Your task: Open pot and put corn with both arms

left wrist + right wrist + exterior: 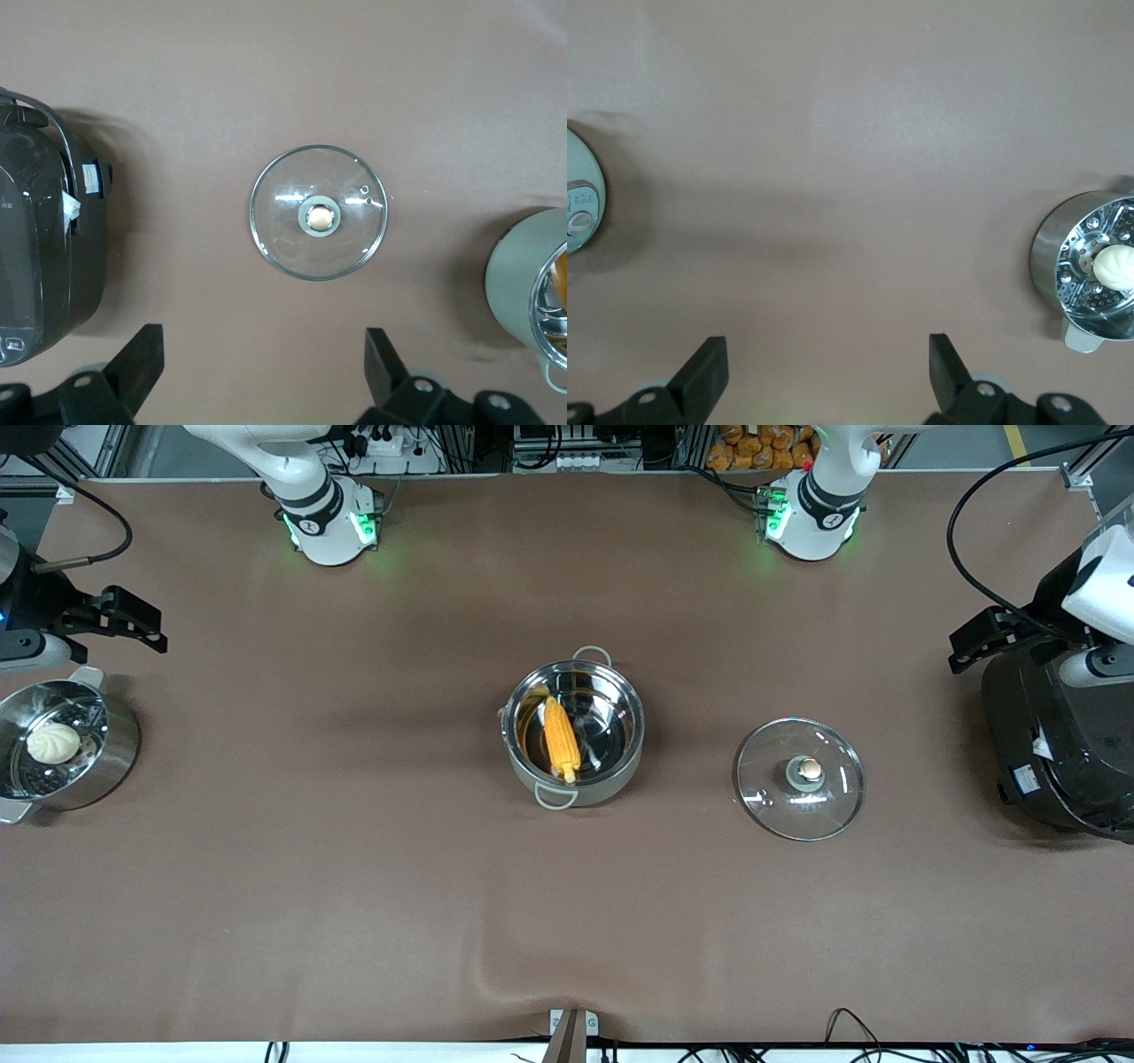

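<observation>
Corn (561,738) lies inside the pot (572,726), slanting across its shiny floor with one end propped against the wall nearest the front camera. The pot stands uncovered at the middle of the tabletop (354,886), its two pale loop handles pointing toward and away from that camera. Its glass lid (800,779) lies flat on the brown cover, knob up, beside the pot toward the left arm's end of the table and apart from it; the left wrist view looks straight down on this lid (319,212).

Nearer the table's ends, a black rice cooker (1054,735) sits at the left arm's end and carries a small white label whose print cannot be read. A steamer pot (62,748) with a white bun (53,742) in its perforated insert sits at the right arm's end.

Both arms wait, folded out over the ends of the table. The left gripper (264,367) hangs high over the bare cover near the lid, jaws wide apart and empty. The right gripper (828,372) hangs above bare tabletop beside the steamer pot, jaws likewise spread with nothing between them.
</observation>
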Robot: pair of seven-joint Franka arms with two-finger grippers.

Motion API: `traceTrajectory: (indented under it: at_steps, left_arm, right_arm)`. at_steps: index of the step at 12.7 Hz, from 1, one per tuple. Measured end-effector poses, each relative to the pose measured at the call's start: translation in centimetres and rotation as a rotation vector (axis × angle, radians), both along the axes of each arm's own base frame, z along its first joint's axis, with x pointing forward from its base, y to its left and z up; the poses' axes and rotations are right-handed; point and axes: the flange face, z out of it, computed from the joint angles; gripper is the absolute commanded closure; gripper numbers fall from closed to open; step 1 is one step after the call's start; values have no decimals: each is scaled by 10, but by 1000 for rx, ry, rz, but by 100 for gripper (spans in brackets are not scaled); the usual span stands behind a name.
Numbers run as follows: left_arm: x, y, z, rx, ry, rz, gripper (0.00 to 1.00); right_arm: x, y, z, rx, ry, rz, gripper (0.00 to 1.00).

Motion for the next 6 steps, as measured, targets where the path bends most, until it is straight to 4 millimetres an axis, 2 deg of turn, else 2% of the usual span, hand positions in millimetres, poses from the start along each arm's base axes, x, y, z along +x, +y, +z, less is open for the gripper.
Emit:
traceTrajectory:
  at_steps: [6]
  left_arm:
    - [-1,-2,0,0,4,-10,0]
  right_arm:
    - [-2,-4,3,0,0,-7,0]
